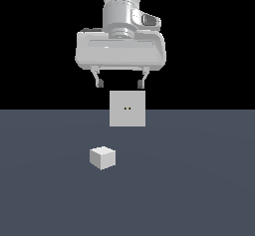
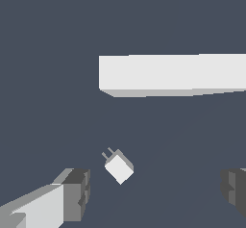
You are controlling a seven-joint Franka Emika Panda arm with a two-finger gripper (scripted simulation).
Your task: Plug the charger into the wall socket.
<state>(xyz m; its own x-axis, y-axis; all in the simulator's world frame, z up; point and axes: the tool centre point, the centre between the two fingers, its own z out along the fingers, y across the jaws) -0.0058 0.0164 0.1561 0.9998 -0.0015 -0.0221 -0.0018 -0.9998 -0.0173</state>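
Note:
The charger (image 1: 102, 158) is a small white cube lying on the dark floor, nearer the camera than the wall socket and toward the exterior view's left. In the wrist view the charger (image 2: 118, 166) shows two short prongs on one face. The wall socket (image 1: 127, 108) is an upright pale grey square plate with two tiny dark holes at its centre; the wrist view shows the wall socket (image 2: 173, 74) from above as a long pale block. My gripper (image 1: 120, 84) hangs high above the floor, open and empty, its fingers (image 2: 76, 193) spread wide apart.
A flat dark grey floor (image 1: 199, 190) spreads all around the two objects, with a black background behind it.

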